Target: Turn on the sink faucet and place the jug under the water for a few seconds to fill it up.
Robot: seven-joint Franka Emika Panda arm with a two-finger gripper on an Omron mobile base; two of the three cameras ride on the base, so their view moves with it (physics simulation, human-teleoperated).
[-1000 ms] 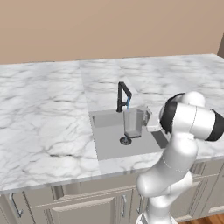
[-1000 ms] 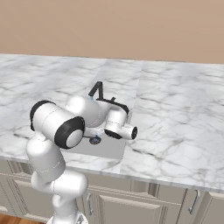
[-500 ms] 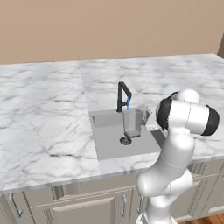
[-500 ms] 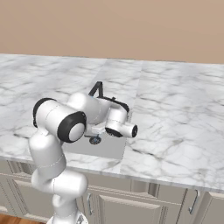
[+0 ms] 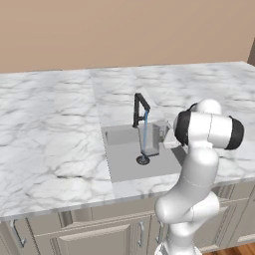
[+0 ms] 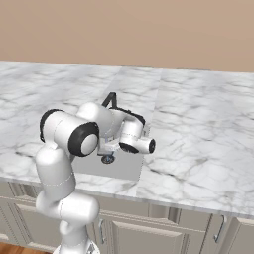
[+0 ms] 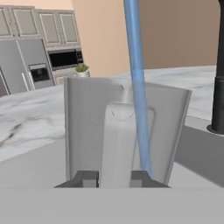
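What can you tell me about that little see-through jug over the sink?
The jug is small, clear and greyish like glass, with a squarish body widening toward the rim and a side handle. It stands upright over the sink, beside the black faucet. The gripper is shut on its handle. The thin blue water stream runs straight down into its open top.

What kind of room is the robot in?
A kitchen, most likely. There is a grey recessed sink in a white marble countertop, a slim black faucet running water, and pale cabinets below.
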